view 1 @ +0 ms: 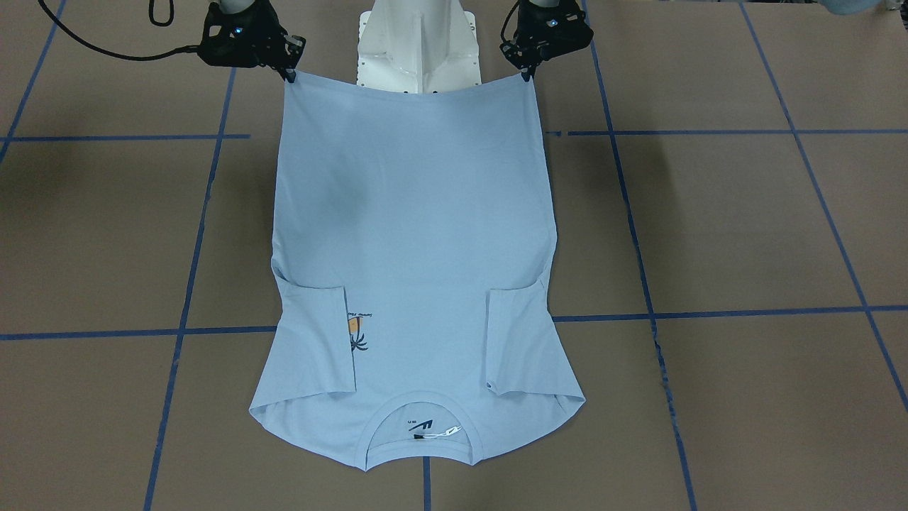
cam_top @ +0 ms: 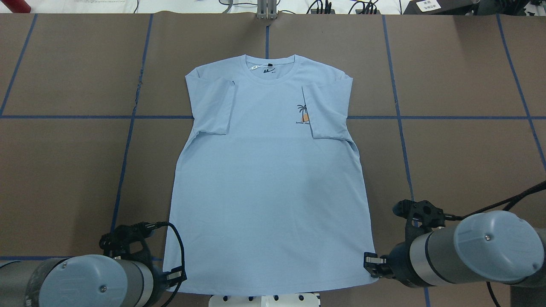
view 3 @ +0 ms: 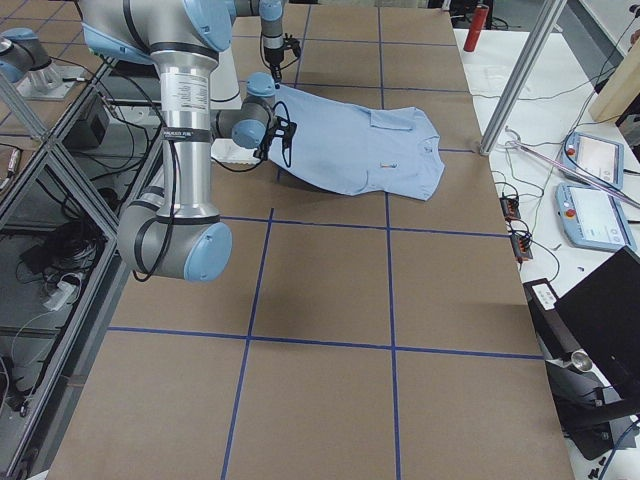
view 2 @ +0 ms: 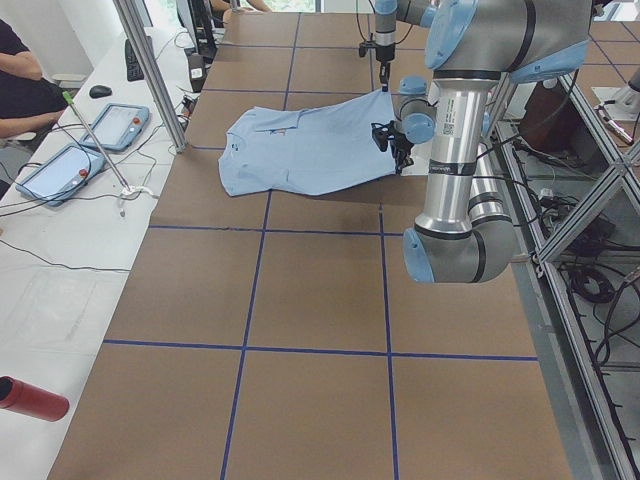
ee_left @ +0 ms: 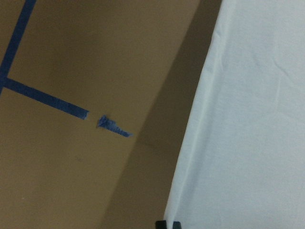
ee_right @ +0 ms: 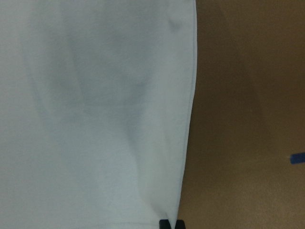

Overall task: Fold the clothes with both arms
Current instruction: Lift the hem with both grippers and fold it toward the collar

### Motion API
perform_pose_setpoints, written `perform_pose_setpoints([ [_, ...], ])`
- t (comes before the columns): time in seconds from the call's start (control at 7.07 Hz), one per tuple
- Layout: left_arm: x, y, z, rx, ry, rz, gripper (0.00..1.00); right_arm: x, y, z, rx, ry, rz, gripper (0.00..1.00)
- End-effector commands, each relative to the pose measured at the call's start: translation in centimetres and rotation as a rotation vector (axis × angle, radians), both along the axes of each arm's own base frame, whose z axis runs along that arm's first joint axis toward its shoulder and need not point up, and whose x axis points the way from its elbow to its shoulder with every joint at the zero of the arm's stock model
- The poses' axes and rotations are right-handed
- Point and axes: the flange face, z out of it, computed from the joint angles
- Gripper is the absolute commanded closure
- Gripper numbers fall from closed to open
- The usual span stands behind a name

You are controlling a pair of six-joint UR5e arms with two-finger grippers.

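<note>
Although the wrist views show only cloth edge, the front view is plain: left gripper [view 1: 526,74] and right gripper [view 1: 289,74] each pinch a hem corner of the T-shirt [view 1: 411,234], seemingly raised; beyond, sleeves [view 1: 319,341] and collar [view 1: 418,417] lie flat on the table [view 1: 745,227].

Overhead: behind robot [cam_top: 264,299], high, looking down the table [cam_top: 64,170] | Front-facing: opposite side, steep, toward robot | Left, right: table ends, distant, oblique | Wrists: very close, at T-shirt [ee_left: 257,119] edge | Shared: T-shirt in all
</note>
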Motion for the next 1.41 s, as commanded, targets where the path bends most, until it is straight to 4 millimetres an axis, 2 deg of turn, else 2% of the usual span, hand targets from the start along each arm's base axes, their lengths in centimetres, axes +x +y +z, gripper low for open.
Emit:
perform_pose_setpoints([
  [0.0,-2.4,2.5,-1.8,0.003,0.003,0.07,1.0,3.0,2.0,-0.8,-0.074,-0.025,-0.104,1.0],
  [0.14,-3.9,5.5,-3.2,-0.011,0.013,0.152,1.0,3.3,2.7,-0.8,-0.109,-0.028,-0.152,1.0],
  [0.28,-4.2,8.0,-4.0,-0.02,0.038,0.214,1.0,4.2,3.5,-0.5,-0.154,-0.022,-0.205,1.0],
  [0.42,-4.1,8.7,-4.3,-0.025,0.043,0.229,1.0,4.5,3.9,-0.4,-0.183,-0.021,-0.239,1.0],
  [0.57,-4.3,7.9,-4.4,-0.018,0.048,0.218,1.0,4.5,3.0,-0.2,-0.181,-0.021,-0.215,1.0],
  [0.71,-5.0,4.9,-4.3,0.009,0.048,0.17,1.0,5.0,1.4,-0.1,-0.175,-0.025,-0.174,1.0],
  [0.85,-6.0,2.1,-4.3,0.062,0.055,0.172,1.0,5.3,-0.7,-1.1,-0.161,-0.056,-0.12,1.0],
  [0.99,-6.9,-1.0,-4.0,0.081,0.049,0.151,1.0,5.1,-3.5,-1.9,-0.149,-0.082,-0.057,1.0],
  [1.27,-8.3,-5.6,-4.3,0.155,0.047,0.107,1.0,3.6,-9.7,-3.0,-0.126,-0.113,0.057,1.0],
])
